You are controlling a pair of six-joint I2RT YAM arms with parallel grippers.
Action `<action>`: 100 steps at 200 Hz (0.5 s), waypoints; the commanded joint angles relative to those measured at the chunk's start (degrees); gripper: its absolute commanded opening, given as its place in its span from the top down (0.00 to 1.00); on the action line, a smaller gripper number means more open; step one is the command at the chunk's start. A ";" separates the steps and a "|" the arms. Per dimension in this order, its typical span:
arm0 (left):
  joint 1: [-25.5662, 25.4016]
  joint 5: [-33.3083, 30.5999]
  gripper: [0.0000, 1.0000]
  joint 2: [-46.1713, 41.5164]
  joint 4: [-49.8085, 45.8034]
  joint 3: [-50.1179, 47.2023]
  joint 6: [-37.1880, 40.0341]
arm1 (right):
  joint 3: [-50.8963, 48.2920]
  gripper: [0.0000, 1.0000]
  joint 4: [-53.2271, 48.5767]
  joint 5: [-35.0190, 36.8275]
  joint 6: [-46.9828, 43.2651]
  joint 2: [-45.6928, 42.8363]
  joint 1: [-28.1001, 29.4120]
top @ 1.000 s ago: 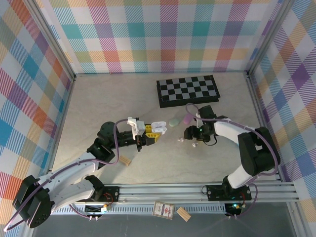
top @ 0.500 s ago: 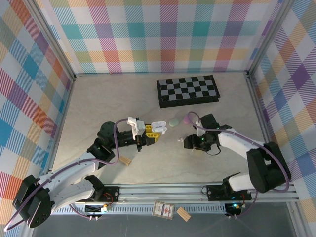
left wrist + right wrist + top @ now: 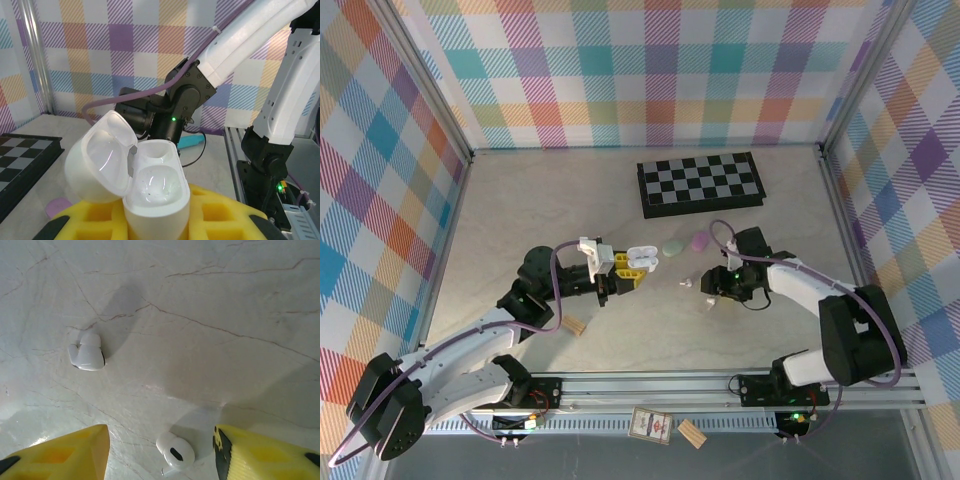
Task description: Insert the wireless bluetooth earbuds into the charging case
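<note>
Marble table, two white earbuds, left gripper holding one open case, right gripper wide.

Far side: checkerboard, with green case and purple case just before it.
Centre: bare table (two white earbuds dot it).
Left: left gripper with white case; wooden block nearer.

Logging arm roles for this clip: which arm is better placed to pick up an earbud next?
Right. The right gripper hangs open with a white earbud between its fingers on the table; the left gripper is busy gripping the open charging case.
</note>
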 commanded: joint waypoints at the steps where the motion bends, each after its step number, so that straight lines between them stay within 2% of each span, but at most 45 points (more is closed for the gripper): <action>1: -0.43 1.06 0.97 -1.59 0.29 0.63 0.33 | -1.93 0.47 2.55 -3.05 0.93 0.02 -0.11; 100: -0.44 1.95 0.97 0.98 1.60 1.45 -0.06 | -6.16 0.56 2.92 -3.24 2.47 -3.77 -0.03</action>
